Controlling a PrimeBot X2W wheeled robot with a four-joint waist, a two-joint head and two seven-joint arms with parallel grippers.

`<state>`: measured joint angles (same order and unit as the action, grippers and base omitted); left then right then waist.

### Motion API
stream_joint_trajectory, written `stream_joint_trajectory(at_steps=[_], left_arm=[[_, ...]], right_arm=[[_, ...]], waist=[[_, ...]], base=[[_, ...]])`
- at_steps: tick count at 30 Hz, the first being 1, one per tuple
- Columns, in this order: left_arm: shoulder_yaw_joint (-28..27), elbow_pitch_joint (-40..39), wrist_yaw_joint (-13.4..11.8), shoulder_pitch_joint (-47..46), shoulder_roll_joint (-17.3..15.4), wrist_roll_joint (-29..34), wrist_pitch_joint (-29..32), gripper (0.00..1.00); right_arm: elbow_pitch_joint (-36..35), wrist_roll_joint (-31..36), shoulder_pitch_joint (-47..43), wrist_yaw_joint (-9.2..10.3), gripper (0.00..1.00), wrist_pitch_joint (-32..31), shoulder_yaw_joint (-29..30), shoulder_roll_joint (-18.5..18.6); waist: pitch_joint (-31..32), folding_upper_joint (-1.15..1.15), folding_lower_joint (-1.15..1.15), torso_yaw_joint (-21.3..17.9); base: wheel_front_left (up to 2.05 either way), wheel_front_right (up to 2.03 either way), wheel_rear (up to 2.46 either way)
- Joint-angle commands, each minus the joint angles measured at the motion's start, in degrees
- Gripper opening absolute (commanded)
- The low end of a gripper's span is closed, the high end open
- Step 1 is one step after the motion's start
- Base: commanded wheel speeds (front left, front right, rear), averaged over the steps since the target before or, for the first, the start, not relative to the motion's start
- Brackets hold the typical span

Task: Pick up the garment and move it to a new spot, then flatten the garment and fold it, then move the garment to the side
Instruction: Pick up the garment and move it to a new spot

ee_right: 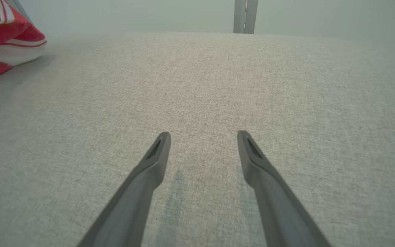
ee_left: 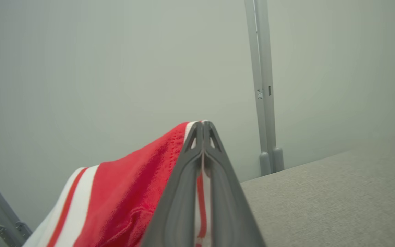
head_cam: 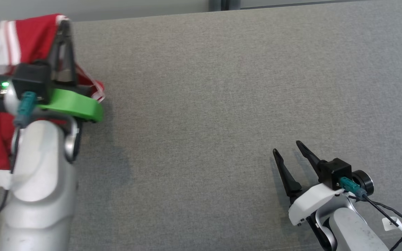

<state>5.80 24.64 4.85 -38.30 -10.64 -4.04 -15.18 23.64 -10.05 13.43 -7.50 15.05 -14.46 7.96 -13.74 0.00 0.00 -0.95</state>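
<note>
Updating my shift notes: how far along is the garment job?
Done: the left gripper is shut on an edge of the red-and-white garment. In hand: lifting it off the grey table. Left: moving, flattening, folding, setting aside; the right gripper sits open, holding nothing.

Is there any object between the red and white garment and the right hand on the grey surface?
Nothing visible stands between them. The red and white striped fabric garment is pinched in the shut left hand; from there to the open right hand lies just the grey woven surface.
</note>
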Motion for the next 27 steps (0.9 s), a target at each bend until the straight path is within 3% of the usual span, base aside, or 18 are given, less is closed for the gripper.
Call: stream_joint_trajectory(at_steps=[1, 8, 12, 16, 17, 18, 19, 27], left_arm=[[1.16, -0.72, 0.72, -1.01, 1.24, -0.07, 0.03, 0.00], [13.77, -3.70, 2.61, -1.96, 6.73, -2.60, 0.03, 0.00], [21.17, -3.57, 2.62, -2.55, 7.47, -6.83, 0.02, 0.00], [24.51, -1.81, 2.62, -1.51, 7.57, -10.15, 0.02, 0.00], [24.78, -1.33, 2.62, -0.97, 7.58, -10.70, 0.02, 0.21], [25.42, -0.44, 2.63, -0.37, 7.57, -10.87, 0.03, 0.68], [25.55, 0.83, 2.63, 0.38, 7.55, -11.18, 0.03, 1.00], [23.80, 6.18, 2.58, 3.96, 7.27, -10.07, 0.03, 1.00]], right_arm=[[0.01, -0.51, 0.90, 0.02, 1.00, 0.17, -0.08, -0.11], [0.27, -1.26, 1.09, 0.02, 1.00, 0.18, -0.08, -1.52], [0.00, -1.39, 0.76, 0.02, 1.00, 0.17, 0.67, -2.23], [-0.15, -1.56, 0.55, 0.02, 1.00, 0.18, 1.25, -2.78], [-0.32, -1.41, 0.41, 0.02, 1.00, 0.17, 1.38, -2.88], [-0.43, -1.31, 0.21, 0.02, 1.00, 0.17, 1.66, -2.88], [-0.48, -1.40, 0.14, 0.02, 1.00, 0.17, 1.85, -2.83], [-1.09, -1.57, 0.06, 0.02, 1.00, 0.18, 2.05, -2.84]], waist=[[0.43, 0.00, 0.00, -2.08], [-0.36, 0.00, 0.00, -9.36], [-1.17, 0.00, 0.00, -13.58], [-1.64, 0.00, 0.00, -16.72], [-1.65, 0.00, 0.00, -17.20], [-1.66, 0.00, 0.00, -17.42], [-1.62, 0.00, 0.00, -17.54], [-0.45, 0.00, 0.00, -14.90]], base=[[0.00, 0.00, 0.00], [0.00, 0.00, 0.00], [0.00, 0.00, 0.00], [0.00, 0.00, 0.00], [0.00, 0.00, 0.00], [0.00, 0.00, 0.00], [0.00, 0.00, 0.00], [0.00, 0.00, 0.00]])
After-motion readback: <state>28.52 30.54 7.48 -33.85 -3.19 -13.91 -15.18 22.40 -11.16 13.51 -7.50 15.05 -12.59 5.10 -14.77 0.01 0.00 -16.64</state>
